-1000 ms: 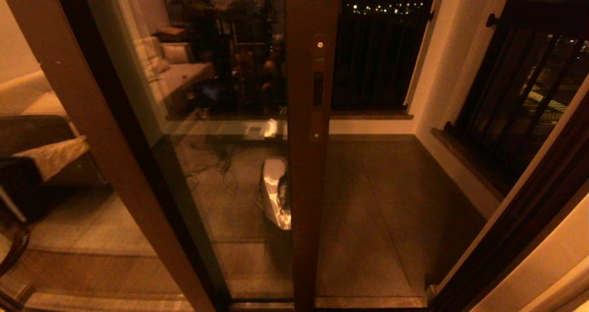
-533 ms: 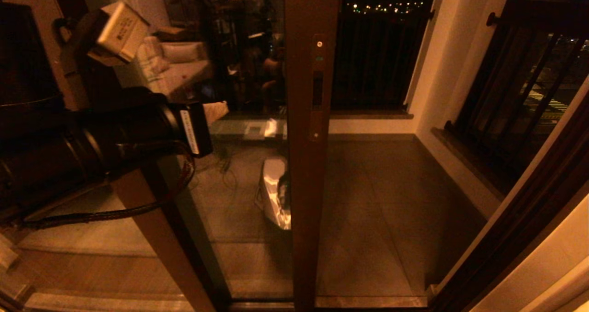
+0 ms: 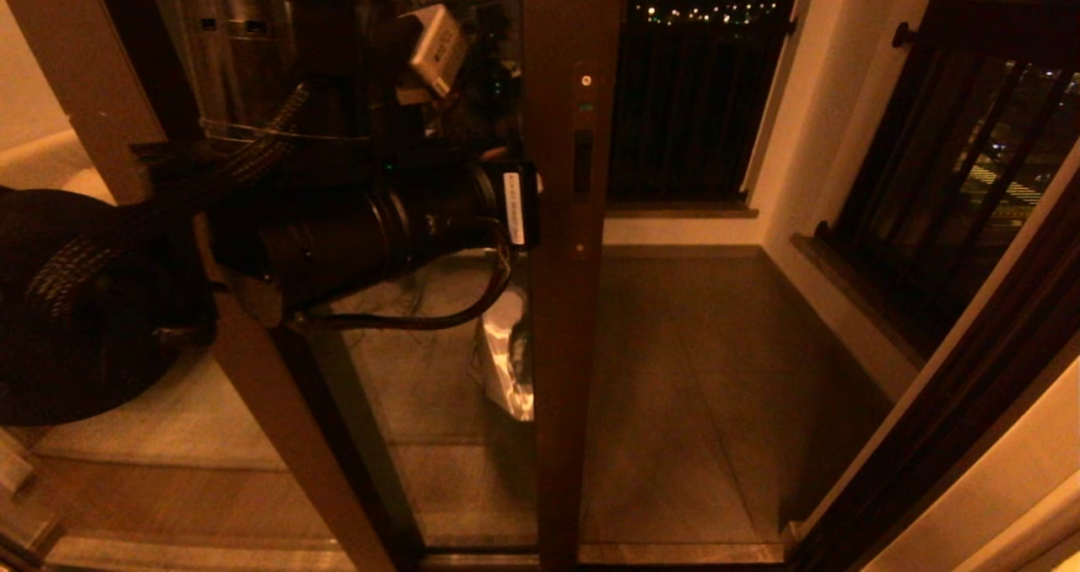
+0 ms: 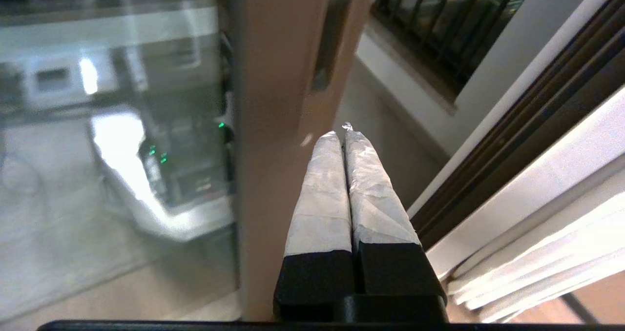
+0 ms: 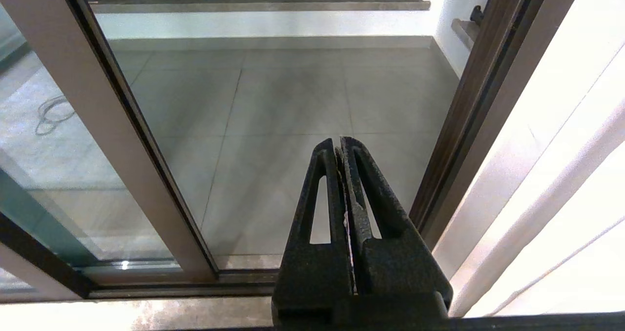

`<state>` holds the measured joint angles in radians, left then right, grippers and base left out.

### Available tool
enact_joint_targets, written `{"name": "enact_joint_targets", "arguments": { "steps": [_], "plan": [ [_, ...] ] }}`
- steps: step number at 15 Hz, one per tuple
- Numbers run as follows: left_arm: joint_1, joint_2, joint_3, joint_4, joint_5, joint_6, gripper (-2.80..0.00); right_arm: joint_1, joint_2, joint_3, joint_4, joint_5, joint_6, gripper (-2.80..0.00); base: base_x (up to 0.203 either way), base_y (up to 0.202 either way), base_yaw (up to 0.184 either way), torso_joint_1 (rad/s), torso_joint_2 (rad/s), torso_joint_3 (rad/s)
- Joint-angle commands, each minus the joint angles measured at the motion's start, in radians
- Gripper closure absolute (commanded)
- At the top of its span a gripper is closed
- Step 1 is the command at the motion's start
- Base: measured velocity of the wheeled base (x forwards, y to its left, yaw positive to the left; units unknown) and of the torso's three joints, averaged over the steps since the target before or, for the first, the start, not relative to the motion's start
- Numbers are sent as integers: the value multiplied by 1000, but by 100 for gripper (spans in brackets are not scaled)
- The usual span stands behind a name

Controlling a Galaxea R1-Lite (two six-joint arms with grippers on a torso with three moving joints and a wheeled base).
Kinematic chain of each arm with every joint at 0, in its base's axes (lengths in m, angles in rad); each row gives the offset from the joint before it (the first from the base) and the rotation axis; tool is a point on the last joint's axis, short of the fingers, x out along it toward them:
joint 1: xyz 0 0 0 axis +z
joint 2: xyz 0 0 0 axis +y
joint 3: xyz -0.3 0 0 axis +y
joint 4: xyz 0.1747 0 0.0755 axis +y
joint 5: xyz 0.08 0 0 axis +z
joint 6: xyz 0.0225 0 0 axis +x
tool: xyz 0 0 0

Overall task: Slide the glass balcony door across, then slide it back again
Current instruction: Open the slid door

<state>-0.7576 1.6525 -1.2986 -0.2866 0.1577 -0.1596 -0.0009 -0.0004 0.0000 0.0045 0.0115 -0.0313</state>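
Note:
The glass balcony door (image 3: 422,369) stands part-way across, its dark brown upright rail (image 3: 561,344) in the middle of the head view. The rail carries a slim handle slot (image 3: 582,163) and a small round lock (image 3: 586,80). My left arm (image 3: 380,226) reaches across the glass, its wrist end at the rail. In the left wrist view the left gripper (image 4: 344,133) is shut and empty, tips close to the rail's (image 4: 273,77) edge just below the slot (image 4: 332,33). The right gripper (image 5: 340,143) is shut, low, and pointing at the balcony floor beside the rail (image 5: 102,126).
Right of the rail the doorway is open onto the tiled balcony floor (image 3: 692,369). The dark door jamb (image 3: 928,403) and a pale curtain (image 4: 561,233) bound it on the right. A narrower brown-framed pane (image 3: 245,369) stands on the left. Barred windows (image 3: 692,91) line the balcony.
My left arm has risen into the head view from the left and swung right until its wrist end reaches the rail. The door itself has not moved.

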Motion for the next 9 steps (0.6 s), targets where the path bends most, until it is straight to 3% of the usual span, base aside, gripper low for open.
{"name": "enact_joint_targets", "arguments": {
  "steps": [1,9],
  "plan": [
    [-12,113,-103,0,1,-1,0,0,0,0,-1,1,-1,0,0,0,0,0,0,0],
    [-68,432,-513,-3,5,0,0,0,0,0,0,1,-1,0,0,0,0,0,0,0]
  ]
}}
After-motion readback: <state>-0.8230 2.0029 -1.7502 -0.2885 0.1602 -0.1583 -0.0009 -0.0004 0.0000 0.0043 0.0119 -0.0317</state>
